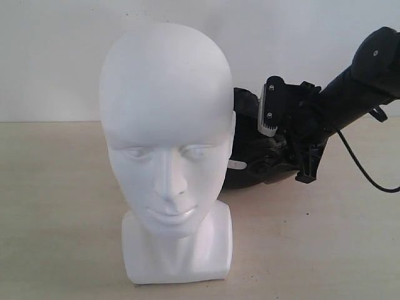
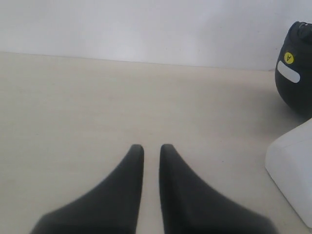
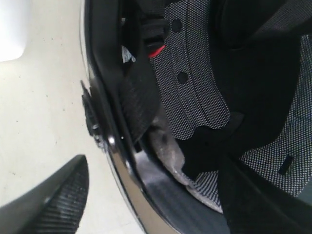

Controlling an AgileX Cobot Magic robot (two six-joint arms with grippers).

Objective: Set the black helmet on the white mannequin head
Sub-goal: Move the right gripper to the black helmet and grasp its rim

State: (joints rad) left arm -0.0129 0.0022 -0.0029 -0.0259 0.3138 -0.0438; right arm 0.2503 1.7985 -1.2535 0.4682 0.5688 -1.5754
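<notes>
Exterior and wrist views of the helmet-fitting task at an early stage. The white mannequin head (image 1: 165, 156) stands upright in the centre-left foreground of the exterior view, facing the camera on its squarish base, and nothing covers its crown. The black helmet (image 1: 262, 175) lies on the tabletop (image 1: 56, 219) behind the head and to its right, partly hidden by it, so the placement is not yet done. The right arm (image 1: 350, 81) enters from the upper right of that frame and reaches down into the helmet. In the right wrist view the right gripper (image 3: 156, 165) straddles the helmet's rim (image 3: 105, 122). One finger is outside the shell with a strip of table showing between finger and shell, and the other is over the mesh padding (image 3: 195, 97) inside. The jaws are spread and, on this reading, not yet clamped on the rim. The left gripper (image 2: 151, 147) hovers low over the tabletop, its fingers drawn almost together with only a slit between them and nothing held. What is left, judging from these views, is to close on the rim, lift the helmet, turn its opening downward and lower it over the crown. The tabletop is pale cream and matte, with a few dark specks. A plain white wall (image 1: 50, 56) closes the scene behind, and a black cable (image 1: 362, 169) trails from the right arm near the right edge.
</notes>
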